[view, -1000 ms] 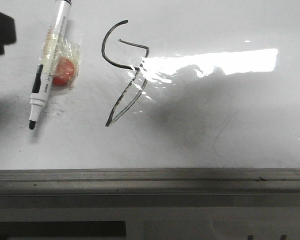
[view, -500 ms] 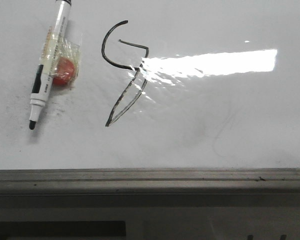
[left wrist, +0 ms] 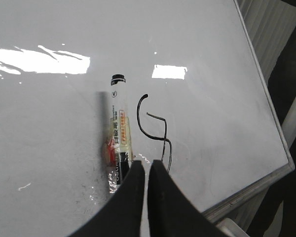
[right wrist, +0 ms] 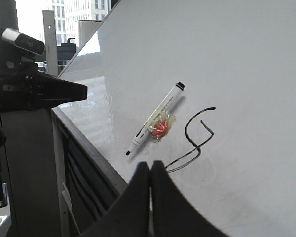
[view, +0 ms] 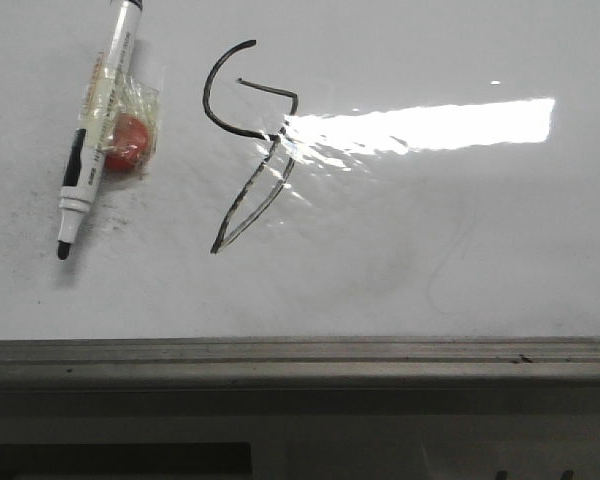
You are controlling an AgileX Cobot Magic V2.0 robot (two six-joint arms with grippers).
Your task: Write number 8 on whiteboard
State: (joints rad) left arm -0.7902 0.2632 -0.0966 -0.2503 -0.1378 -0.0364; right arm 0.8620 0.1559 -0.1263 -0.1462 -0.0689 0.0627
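Front view: the whiteboard point(view: 460, 250) fills the frame above its grey ledge point(view: 300, 362); the number 8 point(view: 248, 150) stands at about eleven o'clock from the board's middle, an open hook on top joined to a narrow pointed loop below, its right side running into the bright glare point(view: 420, 125). The marker point(view: 98, 130), uncapped with its tip pointing toward six o'clock, lies flat on the board at nine o'clock from the figure, a red ball point(view: 126, 142) taped to its barrel (no arm shows in this view). Left wrist view: the left gripper point(left wrist: 145, 170) hangs above the board with its fingers pressed together on nothing, the marker just beyond them and the drawn figure beside it. Right wrist view: the right gripper point(right wrist: 151, 170) likewise has its fingers closed and empty, well apart from the marker, which lies at nine o'clock from the figure; part of the left arm point(right wrist: 34, 91) shows at the far side. Judgement: the writing step looks finished, the marker set down and both arms clear of it. The upper hook is not closed, so the figure reads only loosely as an 8; a correction would call for regrasping the barrel and touching the tip to the gap.
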